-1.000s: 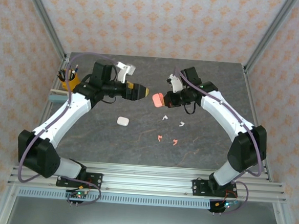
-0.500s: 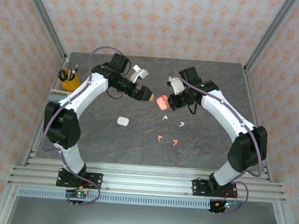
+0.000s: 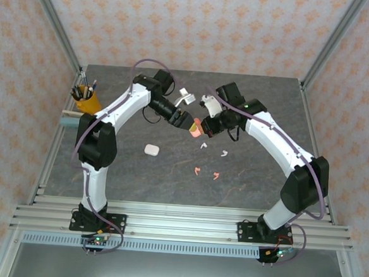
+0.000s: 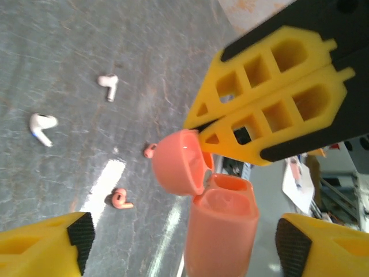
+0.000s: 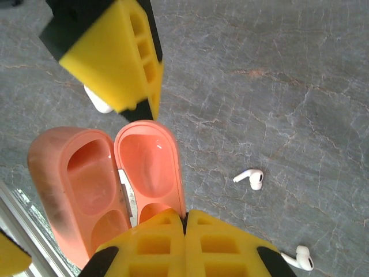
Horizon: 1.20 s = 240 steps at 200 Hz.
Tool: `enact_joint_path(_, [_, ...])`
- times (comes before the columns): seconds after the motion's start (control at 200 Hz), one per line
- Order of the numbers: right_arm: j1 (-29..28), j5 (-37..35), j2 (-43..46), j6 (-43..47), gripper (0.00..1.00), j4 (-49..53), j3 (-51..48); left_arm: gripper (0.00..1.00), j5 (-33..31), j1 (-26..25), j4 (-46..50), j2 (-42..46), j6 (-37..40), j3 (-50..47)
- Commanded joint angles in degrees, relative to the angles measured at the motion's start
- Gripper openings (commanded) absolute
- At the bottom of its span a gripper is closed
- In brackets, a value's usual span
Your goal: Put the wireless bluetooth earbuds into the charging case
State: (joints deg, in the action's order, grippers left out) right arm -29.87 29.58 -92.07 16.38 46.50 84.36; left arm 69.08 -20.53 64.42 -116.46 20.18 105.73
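My right jaws pinched the lid of the open coral case, holding it aloft for my left jaws (spread wide astride it); the earbuds lay on the surface below.

A robot lab cell: aluminium rails, wallpapered panels.

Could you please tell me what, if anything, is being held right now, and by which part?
The right gripper pinches the coral case by the rim of its open lid; the open left gripper brackets its body.
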Motion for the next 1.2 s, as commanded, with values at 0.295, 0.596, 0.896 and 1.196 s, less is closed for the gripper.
enact_joint_path(0.295, [-0.81, 0.74, 0.84, 2.03, 0.0, -0.1, 2.28, 0.71, 9.39, -0.12, 17.5, -2.63, 15.22, 5.54])
enact_joint_path(0.596, [-1.07, 1.35, 1.35, 2.12, 0.0, 0.0, 1.91, 0.63, 10.84, -0.3, 21.54, -4.82, 18.78, 7.58])
enact_joint_path(0.896, [-1.42, 1.26, 1.25, 1.84, 0.0, -0.3, 1.3, 0.53, 9.07, -0.54, 13.43, -4.34, 10.8, 6.63])
enact_joint_path(1.196, [-1.52, 0.92, 1.02, 1.91, 0.0, -0.23, 1.68, 0.4, 8.53, -0.65, 11.76, -4.82, 9.35, 6.4])
